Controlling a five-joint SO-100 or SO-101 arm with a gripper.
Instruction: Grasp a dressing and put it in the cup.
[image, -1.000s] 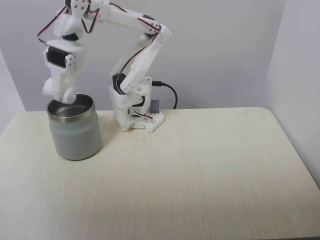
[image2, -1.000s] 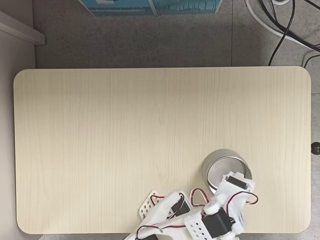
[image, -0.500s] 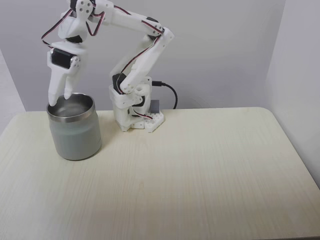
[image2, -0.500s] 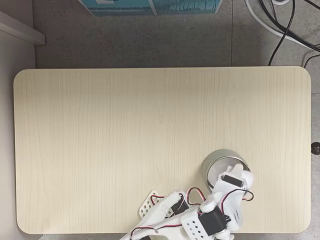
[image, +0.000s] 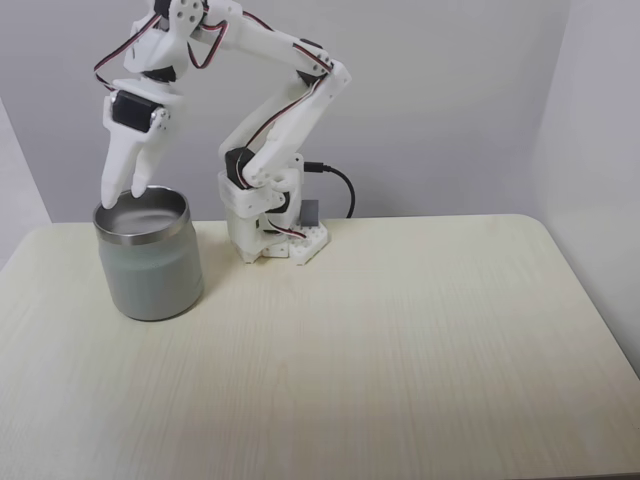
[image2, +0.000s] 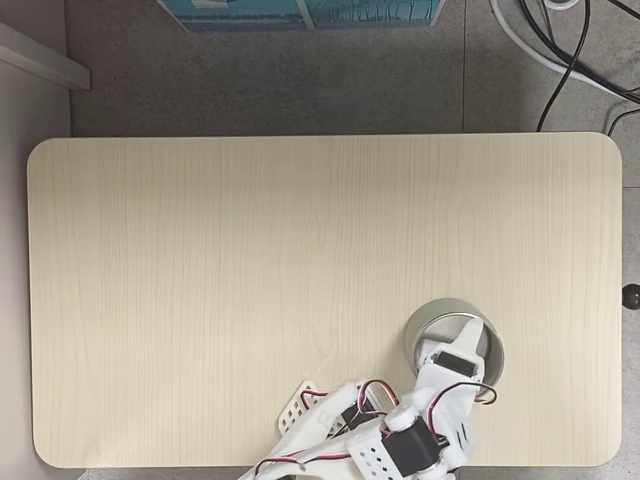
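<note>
The pale grey-green cup (image: 150, 265) with its steel rim stands at the left rear of the table; from above, the cup (image2: 424, 325) sits near the lower edge, right of centre. My gripper (image: 126, 190) hangs just over the cup's mouth, fingers pointing down and slightly apart, open with nothing visible between them. In the top-down fixed view the gripper (image2: 452, 352) covers much of the cup's opening. The dressing is hidden; only part of the cup's inside can be seen.
The arm's white base (image: 268, 235) stands right of the cup at the table's back edge, with a black cable (image: 340, 185) behind it. A wall closes the right side. The light wooden table (image2: 300, 260) stretches wide in front.
The gripper has risen a little out of the cup's mouth and steadied. A blurred white shape at the fingers one second ago is no longer seen.
</note>
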